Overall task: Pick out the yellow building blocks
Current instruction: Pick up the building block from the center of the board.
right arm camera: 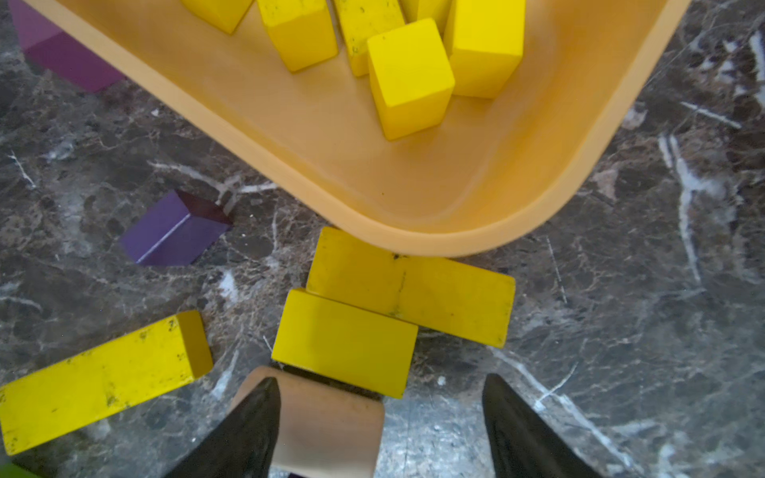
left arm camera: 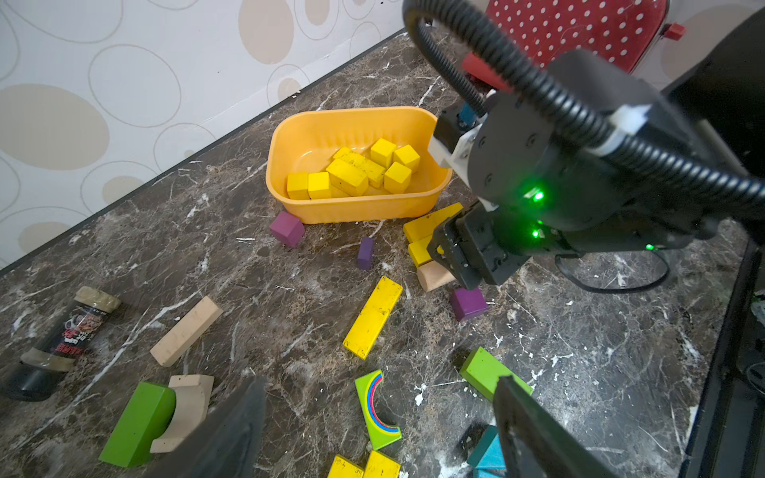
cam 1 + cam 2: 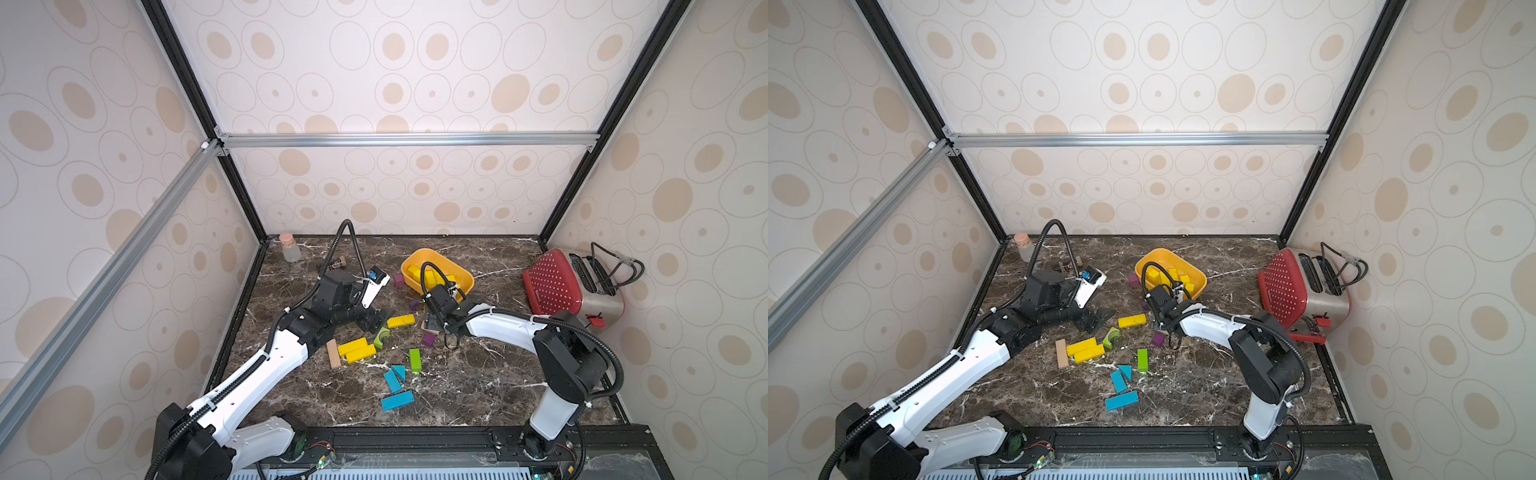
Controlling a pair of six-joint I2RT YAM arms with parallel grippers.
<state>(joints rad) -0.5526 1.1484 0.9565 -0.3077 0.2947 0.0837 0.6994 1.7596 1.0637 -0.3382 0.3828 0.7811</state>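
Both hands spread, nothing held. My right hand (image 1: 381, 383) hangs over a short yellow block (image 1: 343, 343) on the bench (image 1: 621, 331). It's jammed against a longer yellow bar (image 1: 451, 302) at the tub (image 1: 414, 242) rim, with a beige block (image 1: 327, 422) touching it. Most yellow building blocks (image 2: 352, 174) sit in the tub. The danger: a finger catches the beige block and I pinch both, or I shove the tub. My left hand (image 2: 378, 383) hovers near another yellow bar (image 2: 372, 316).

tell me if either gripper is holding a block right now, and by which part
Nothing is held. The left gripper is open with nothing between its jaws; the right gripper is open over a plain wooden block, not closed on it.
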